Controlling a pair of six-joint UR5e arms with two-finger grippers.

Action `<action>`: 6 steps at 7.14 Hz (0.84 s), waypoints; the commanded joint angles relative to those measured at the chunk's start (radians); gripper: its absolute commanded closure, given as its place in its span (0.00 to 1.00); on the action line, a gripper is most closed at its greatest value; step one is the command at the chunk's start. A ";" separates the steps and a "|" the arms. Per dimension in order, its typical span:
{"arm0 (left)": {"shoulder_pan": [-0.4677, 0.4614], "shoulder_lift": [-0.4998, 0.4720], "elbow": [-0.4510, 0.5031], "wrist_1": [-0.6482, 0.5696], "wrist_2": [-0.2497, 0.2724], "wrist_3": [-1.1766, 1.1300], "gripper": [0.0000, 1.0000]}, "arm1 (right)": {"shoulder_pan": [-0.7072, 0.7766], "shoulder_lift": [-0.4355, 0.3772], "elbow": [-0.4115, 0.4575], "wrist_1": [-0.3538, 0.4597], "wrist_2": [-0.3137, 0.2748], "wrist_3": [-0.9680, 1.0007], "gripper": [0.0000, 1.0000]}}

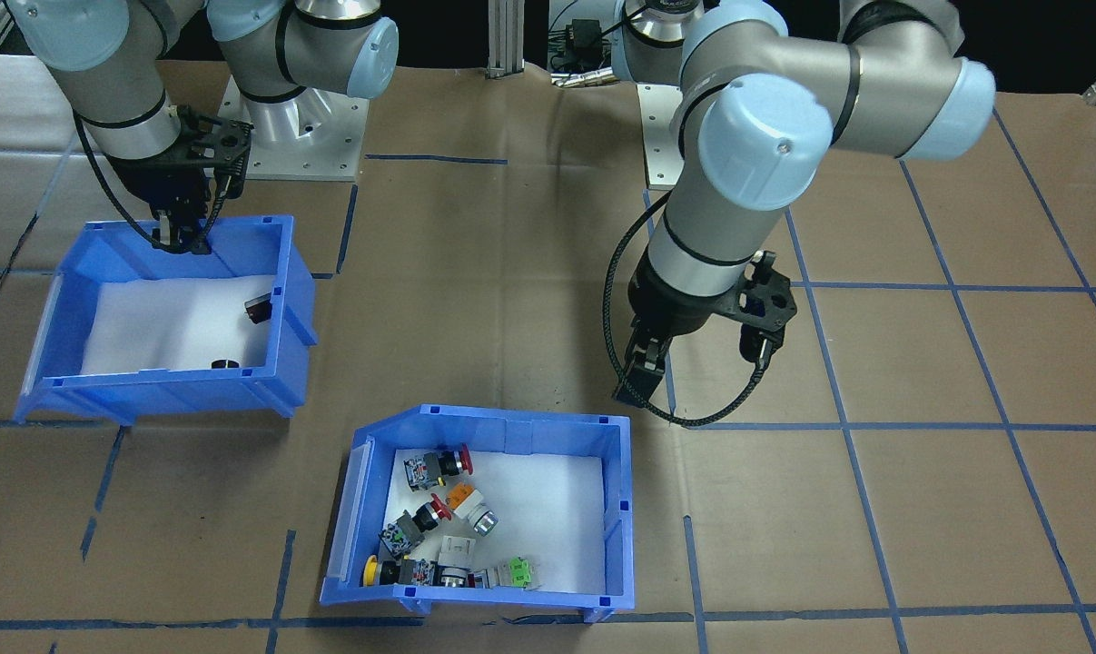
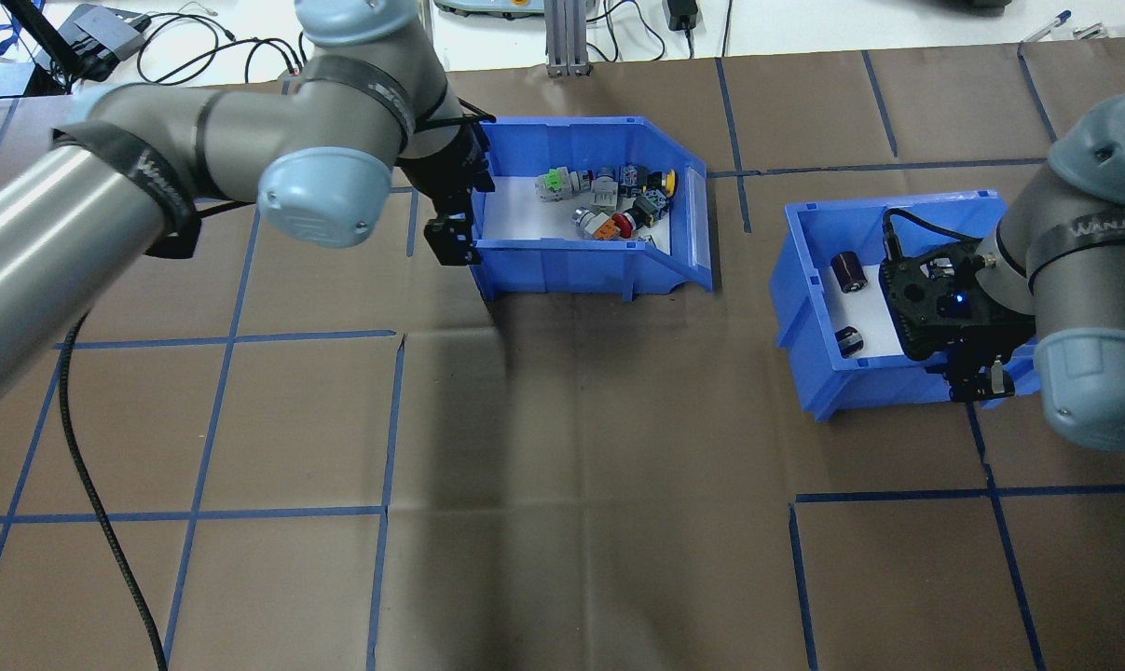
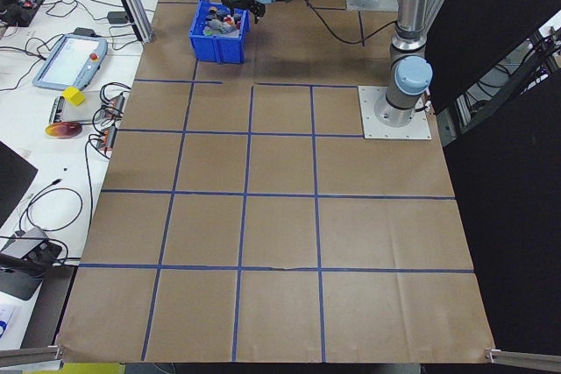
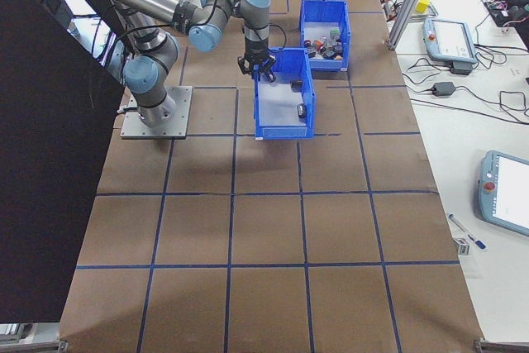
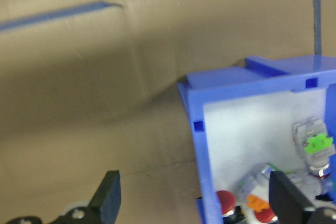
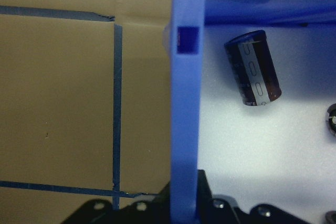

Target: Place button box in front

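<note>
Button box [image 1: 480,509]: you have a blue open-top bin with white lining, resting on the brown paper-covered surface [image 1: 920,509] at the edge far from the robot's base, near the middle of the table. Its red, green, yellow and orange push-button switches [image 1: 439,527] are clustered toward one end. Left pincer [image 1: 640,375]: just beside the box's rear corner, jaws spread wide; in its wrist view the fingers sit either side of the corner wall, not touching it. Second blue bin [image 2: 888,308]: well apart, holding dark cylinders [image 2: 847,271]. Right pincer [image 2: 977,384]: clamped on that bin's near wall.
</note>
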 commanded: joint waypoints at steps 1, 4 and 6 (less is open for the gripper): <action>0.029 0.100 0.005 -0.169 0.135 0.443 0.01 | 0.005 -0.081 0.066 0.000 0.002 0.045 0.95; 0.059 0.242 -0.014 -0.367 0.140 1.002 0.01 | 0.090 -0.091 0.074 0.007 0.017 0.168 0.95; 0.059 0.264 0.003 -0.365 0.131 1.269 0.01 | 0.253 -0.079 0.073 -0.003 0.016 0.312 0.94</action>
